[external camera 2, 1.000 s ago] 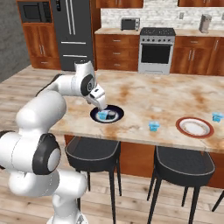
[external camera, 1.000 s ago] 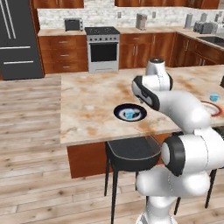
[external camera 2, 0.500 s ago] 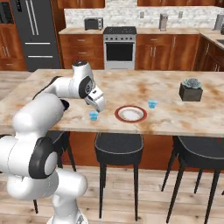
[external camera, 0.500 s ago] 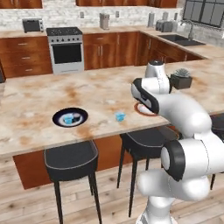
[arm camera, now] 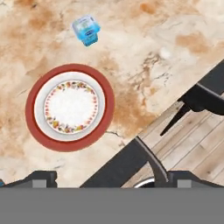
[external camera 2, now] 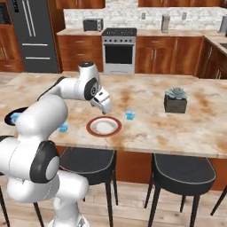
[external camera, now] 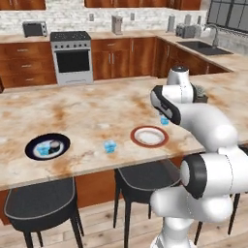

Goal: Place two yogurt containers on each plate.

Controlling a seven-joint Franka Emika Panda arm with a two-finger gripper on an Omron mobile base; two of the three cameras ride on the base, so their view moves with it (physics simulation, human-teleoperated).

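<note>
Black plate (external camera: 47, 146): round, two cups on it, counter (external camera: 87, 111) left | Cup (external camera: 110, 146): translucent blue, squat, on mottled stone between plates | Red plate (external camera: 149, 136): glossy, white centre, bare, below gripper (external camera 2: 105, 107) | Far cup (external camera 2: 130, 115): beyond red plate | Fingers: spread wide, holding nothing

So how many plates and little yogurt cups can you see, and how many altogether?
Plates: 2, black-rimmed plate and red-rimmed plate.
Yogurt cups: 4, light blue cup and dark cup on the black-rimmed plate, two blue cups on the counter.
Total: 6.
</note>
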